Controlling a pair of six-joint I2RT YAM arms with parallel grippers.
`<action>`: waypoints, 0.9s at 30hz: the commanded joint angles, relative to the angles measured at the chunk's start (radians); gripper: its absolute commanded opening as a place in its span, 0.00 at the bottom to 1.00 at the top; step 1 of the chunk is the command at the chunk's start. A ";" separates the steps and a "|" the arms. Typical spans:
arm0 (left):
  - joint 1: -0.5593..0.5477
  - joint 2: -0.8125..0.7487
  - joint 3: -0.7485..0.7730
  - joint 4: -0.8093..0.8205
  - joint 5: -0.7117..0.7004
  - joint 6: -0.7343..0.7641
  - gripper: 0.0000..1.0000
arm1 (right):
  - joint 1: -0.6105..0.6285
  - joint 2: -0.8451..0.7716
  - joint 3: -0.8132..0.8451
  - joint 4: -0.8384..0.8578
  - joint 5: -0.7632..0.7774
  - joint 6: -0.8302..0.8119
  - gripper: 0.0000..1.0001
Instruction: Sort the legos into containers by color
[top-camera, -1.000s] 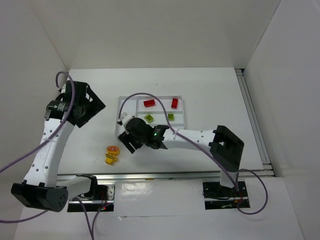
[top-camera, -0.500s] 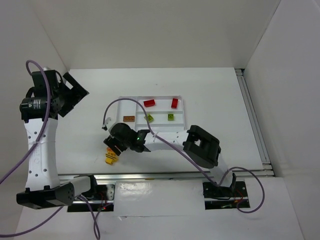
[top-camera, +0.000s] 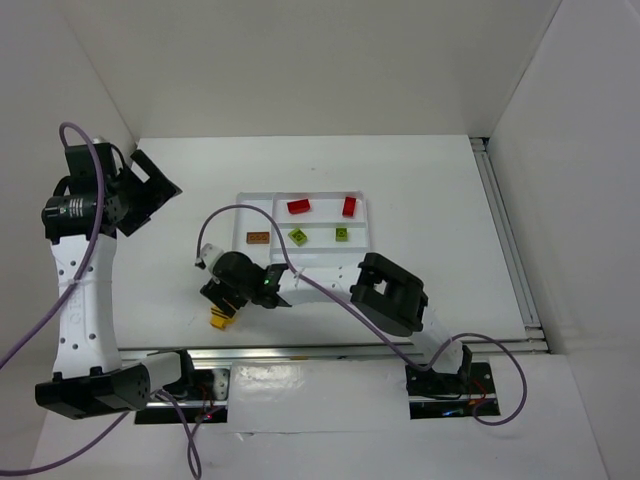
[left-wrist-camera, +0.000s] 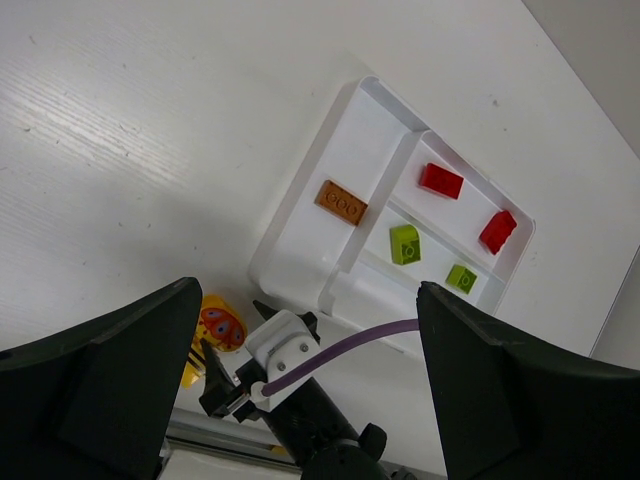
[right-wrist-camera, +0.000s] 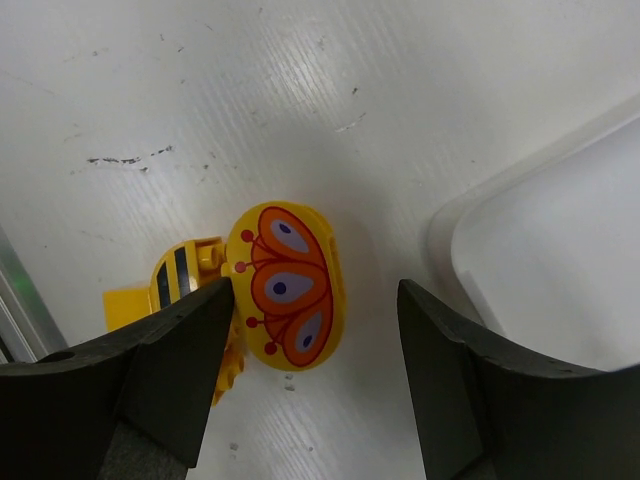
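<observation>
Pickup step: right gripper (right-wrist-camera: 314, 305) hangs spread over the yellow lego (right-wrist-camera: 288, 285), seven o'clock off the tray (left-wrist-camera: 308, 242). Next call: drop, pinch squarely. Left gripper (top-camera: 152, 188) spread, idle.

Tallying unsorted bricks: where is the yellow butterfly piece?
In the right wrist view, the yellow piece lies on the table between the right gripper's fingers, by the tray's corner.
</observation>
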 joint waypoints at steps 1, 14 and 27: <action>0.007 -0.025 -0.020 0.033 0.028 0.035 1.00 | 0.007 0.019 0.049 0.037 0.007 -0.002 0.73; 0.007 -0.034 -0.038 0.043 0.028 0.035 1.00 | 0.007 -0.007 0.026 0.047 0.030 0.008 0.41; 0.007 -0.034 -0.040 0.052 0.010 0.045 1.00 | 0.007 -0.361 -0.105 0.040 0.196 0.078 0.33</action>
